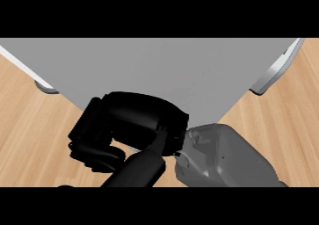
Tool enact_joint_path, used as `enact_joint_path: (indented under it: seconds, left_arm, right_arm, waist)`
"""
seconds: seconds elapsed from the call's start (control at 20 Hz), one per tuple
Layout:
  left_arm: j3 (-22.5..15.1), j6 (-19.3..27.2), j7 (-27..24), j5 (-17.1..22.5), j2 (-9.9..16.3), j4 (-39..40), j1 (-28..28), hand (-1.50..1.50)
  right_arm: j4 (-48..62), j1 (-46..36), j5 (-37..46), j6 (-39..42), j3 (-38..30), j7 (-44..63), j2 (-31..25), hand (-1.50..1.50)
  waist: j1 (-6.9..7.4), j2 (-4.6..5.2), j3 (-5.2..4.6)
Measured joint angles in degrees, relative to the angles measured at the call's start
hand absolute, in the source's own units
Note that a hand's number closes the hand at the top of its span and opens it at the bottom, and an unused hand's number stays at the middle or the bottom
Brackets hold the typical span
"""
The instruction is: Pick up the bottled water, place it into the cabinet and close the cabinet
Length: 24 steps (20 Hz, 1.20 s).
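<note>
Right hand up against the cabinet

The right hand [123, 127] has curled fingers against the grey cabinet [155, 70] over the worktop [25, 132]; bottle hidden.

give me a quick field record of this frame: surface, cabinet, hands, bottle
surface: wooden counter, visible either side of the cabinet
cabinet: grey cabinet seen from above, filling the upper middle; pale handle at its right edge
right hand: black right hand in front of the cabinet, fingers curled; whether it holds anything cannot be told
right forearm: grey forearm entering from the lower edge
left hand: not in view
bottled water: not visible
</note>
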Motion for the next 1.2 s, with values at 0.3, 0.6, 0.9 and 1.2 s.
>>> enact_joint_path:
  seconds: [0.3, 0.6, 0.9, 1.2]
  left_arm:
    - [4.27, -3.18, 0.49, -0.78, -3.08, 1.67, 4.21, -1.5]
    - [6.64, -5.33, 1.88, -1.35, -6.03, 1.94, 5.25, -1.5]
    - [7.33, -6.58, 2.96, -3.02, -8.77, 2.15, 4.96, -1.5]
    - [8.74, -7.94, 4.9, -2.55, -9.39, 1.59, 4.67, -1.5]
  right_arm:
    - [9.51, -0.46, -1.74, 5.82, -5.34, -2.57, -0.96, 1.5]
    - [18.59, -0.91, 0.07, 11.5, -10.03, -7.22, -2.35, 1.5]
    - [22.88, -2.22, 4.74, 17.5, -10.54, -12.93, -2.63, 1.5]
    - [25.52, -3.75, 7.93, 19.02, -11.07, -16.34, -2.15, -1.5]
  waist:
    - [-1.46, 0.12, 0.03]
    - [-2.3, 0.21, -0.05]
    - [-2.48, -0.18, -0.25]
    - [-2.49, -0.14, -0.07]
